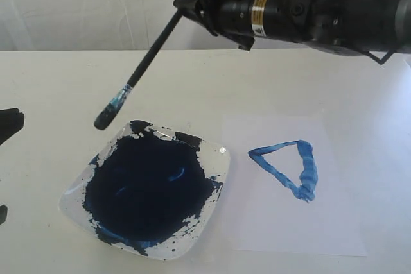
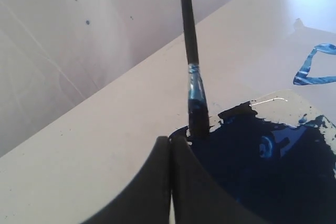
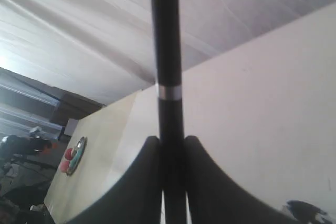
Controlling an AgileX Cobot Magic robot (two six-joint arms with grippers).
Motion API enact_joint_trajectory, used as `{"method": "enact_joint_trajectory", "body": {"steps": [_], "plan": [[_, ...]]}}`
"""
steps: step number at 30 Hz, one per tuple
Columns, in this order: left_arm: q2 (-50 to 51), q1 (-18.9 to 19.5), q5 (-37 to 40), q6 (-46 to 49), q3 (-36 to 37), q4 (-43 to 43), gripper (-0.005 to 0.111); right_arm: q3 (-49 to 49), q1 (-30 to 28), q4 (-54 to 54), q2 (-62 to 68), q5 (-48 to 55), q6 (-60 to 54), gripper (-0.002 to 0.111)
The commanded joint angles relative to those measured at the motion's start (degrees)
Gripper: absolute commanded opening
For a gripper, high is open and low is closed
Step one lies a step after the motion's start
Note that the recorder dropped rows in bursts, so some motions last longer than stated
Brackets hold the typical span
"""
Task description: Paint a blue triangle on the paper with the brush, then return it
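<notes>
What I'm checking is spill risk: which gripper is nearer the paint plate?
Left, it seems. The left gripper is raised beside the plate, shut, just off its rim. The right gripper is high above it, holding the brush.

Ext cam: high, angled down on table, mid range. L wrist cam: close at plate edge, faces across it. R wrist cam: very close, looks along brush. Ext + L share plate, brush, triangle.
</notes>
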Motion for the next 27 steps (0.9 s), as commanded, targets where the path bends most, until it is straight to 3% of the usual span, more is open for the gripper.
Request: {"method": "enact_joint_trajectory", "body": {"steps": [1,27], "plan": [[-0.41,-0.35,-0.43,-0.64,0.28,-0.5,0.0,0.11,-3.55,-4.96,3.84,-6.56,6.81,0.0],[-0.41,-0.35,-1.49,-2.09,0.28,-0.5,0.0,0.11,-5.06,-2.08,23.55,-15.04,6.81,0.0]]}}
